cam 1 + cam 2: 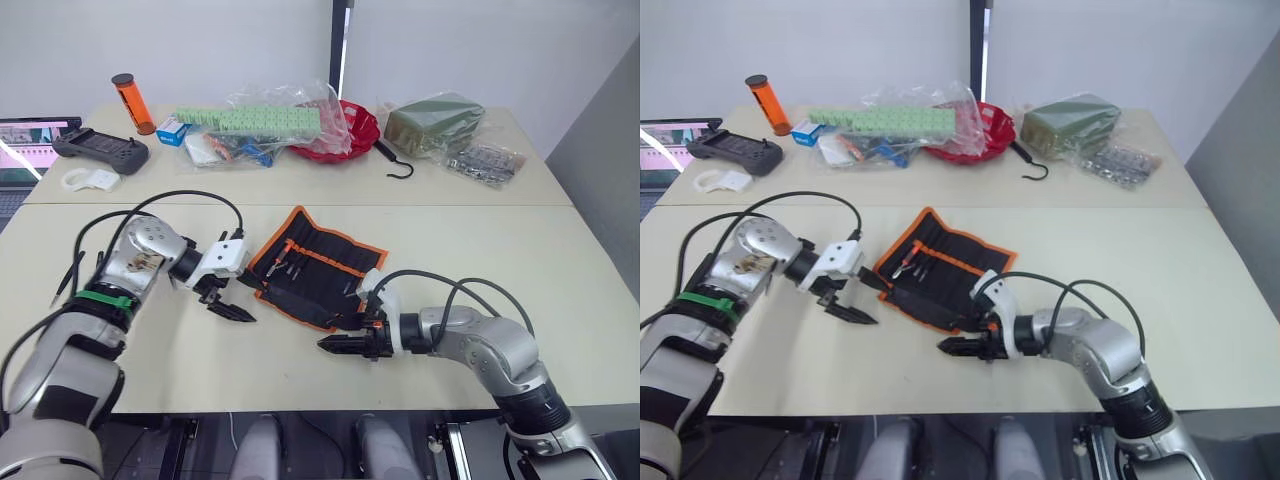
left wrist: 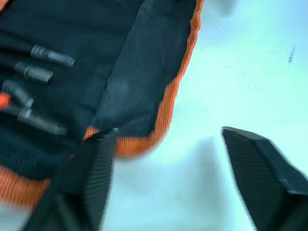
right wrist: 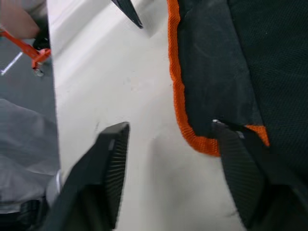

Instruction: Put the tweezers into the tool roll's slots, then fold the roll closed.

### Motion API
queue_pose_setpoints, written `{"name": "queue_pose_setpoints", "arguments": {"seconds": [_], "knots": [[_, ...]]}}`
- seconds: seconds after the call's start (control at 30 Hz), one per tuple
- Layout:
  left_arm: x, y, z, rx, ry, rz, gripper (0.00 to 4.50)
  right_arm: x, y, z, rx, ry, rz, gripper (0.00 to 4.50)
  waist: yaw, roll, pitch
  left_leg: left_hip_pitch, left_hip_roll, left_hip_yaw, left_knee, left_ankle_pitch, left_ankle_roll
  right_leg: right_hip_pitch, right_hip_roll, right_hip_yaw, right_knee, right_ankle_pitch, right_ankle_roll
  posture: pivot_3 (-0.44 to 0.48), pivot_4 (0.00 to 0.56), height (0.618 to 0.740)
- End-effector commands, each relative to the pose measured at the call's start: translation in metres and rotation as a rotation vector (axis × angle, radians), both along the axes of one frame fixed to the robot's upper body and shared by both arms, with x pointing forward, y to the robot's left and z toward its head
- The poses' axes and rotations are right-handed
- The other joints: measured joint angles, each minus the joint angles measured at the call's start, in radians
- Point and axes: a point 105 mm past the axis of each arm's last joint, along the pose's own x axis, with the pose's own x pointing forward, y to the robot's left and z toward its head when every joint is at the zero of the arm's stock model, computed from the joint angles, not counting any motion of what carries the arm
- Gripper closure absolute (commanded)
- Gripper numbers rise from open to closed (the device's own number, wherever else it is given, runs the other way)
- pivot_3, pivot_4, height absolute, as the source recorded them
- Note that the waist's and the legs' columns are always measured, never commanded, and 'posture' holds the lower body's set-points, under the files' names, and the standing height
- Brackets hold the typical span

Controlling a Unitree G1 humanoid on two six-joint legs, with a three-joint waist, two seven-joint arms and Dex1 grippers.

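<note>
I have the tool roll (image 1: 312, 266) lying open on the near table (image 1: 560, 260), turned at an angle, its orange piping running all round the edge and an orange strip crossing the inner face. The tweezers (image 1: 285, 264) sit tucked into the slots (image 2: 38, 77) on the half nearer my left arm; in the left wrist view I can see several capped ends poking out of the black fabric, though I can't count them cleanly. My left gripper (image 1: 230, 308) sits just off the roll's left corner with its jaws apart and nothing between them; one finger (image 2: 94, 168) lies right at the orange edge and the other is over bare table. My right gripper (image 1: 345, 345) is low at the roll's near corner, jaws likewise spread and empty, one finger (image 3: 238, 163) touching or just overlapping the orange-piped corner, the other (image 3: 110, 159) over the table beside it. On the far table I see an orange bottle (image 1: 132, 102), a black game controller (image 1: 100, 150), a black hook (image 1: 395, 162), a red bowl (image 1: 352, 132) among plastic bags, and a green packet (image 1: 432, 122).
</note>
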Motion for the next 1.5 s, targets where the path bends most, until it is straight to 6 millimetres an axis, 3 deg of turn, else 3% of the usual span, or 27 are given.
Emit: {"name": "queue_pose_setpoints", "arguments": {"seconds": [0.03,0.13,0.23,0.37,0.5,0.7,0.97,1.23,1.5], "knots": [[0.003,-0.01,0.035,-0.181,0.043,0.047,0.0,-0.001,0.002,0.029,0.099,-0.032,0.025,0.06,0.001,0.0,0.0,0.0,0.0,0.0,0.0,0.0,0.0,0.0,0.0,0.0,0.0,0.0,0.0,0.0,0.15,0.74],[0.009,-0.016,0.063,-0.349,0.07,0.091,0.0,0.009,-0.003,0.048,0.161,-0.052,-0.019,0.06,0.002,0.0,0.0,-0.001,0.0,-0.001,0.001,0.0,0.0,0.0,0.0,0.0,0.0,0.0,0.0,0.0,0.15,0.74],[0.017,-0.022,0.078,-0.461,0.054,0.142,0.0,0.017,-0.008,0.061,0.215,-0.063,-0.054,0.06,0.003,0.0,0.0,0.0,0.0,-0.001,0.001,0.0,0.0,0.0,0.0,0.0,0.0,0.0,0.0,0.0,0.15,0.74],[0.027,-0.034,0.075,-0.512,0.012,0.214,1.12,0.029,-0.009,0.057,0.198,-0.11,-0.117,1.18,0.001,0.0,0.0,0.0,0.0,0.0,0.0,-0.001,0.001,0.0,0.0,0.0,0.0,0.0,0.0,0.0,0.15,0.74],[0.024,-0.047,0.044,-0.42,-0.029,0.218,2.39,0.041,-0.003,0.044,0.146,-0.148,-0.162,2.49,-0.002,0.0,0.0,0.0,0.0,0.0,0.0,-0.001,0.001,-0.001,0.0,0.0,0.0,0.0,0.0,0.0,0.15,0.74],[0.01,-0.051,0.012,-0.325,-0.032,0.206,4.42,0.036,0.008,0.027,0.105,-0.149,-0.131,4.5,-0.002,0.0,0.0,-0.003,0.0,0.0,-0.001,-0.001,0.001,-0.005,0.0,0.0,0.002,0.001,-0.001,0.0,0.15,0.74],[0.0,-0.045,-0.009,-0.262,-0.018,0.214,4.47,0.024,0.021,-0.009,-0.021,-0.168,-0.045,4.5,0.002,0.0,0.0,-0.003,-0.001,0.0,0.0,-0.001,0.001,-0.004,0.0,0.001,0.001,0.0,-0.001,0.0,0.15,0.74],[-0.004,-0.032,-0.041,-0.2,-0.044,0.265,4.47,0.03,0.012,-0.04,-0.13,-0.239,-0.062,4.5,0.0,0.0,0.0,0.004,0.0,0.001,-0.001,-0.001,0.001,0.003,0.0,0.0,0.0,0.0,-0.001,0.0,0.15,0.74],[0.003,-0.029,-0.047,-0.271,-0.1,0.343,4.47,0.029,0.011,-0.021,-0.034,-0.343,-0.02,4.5,0.007,0.0,-0.003,0.011,0.0,0.001,-0.001,-0.001,0.001,0.01,0.0,0.0,-0.003,-0.001,0.0,0.0,0.15,0.74]]}}
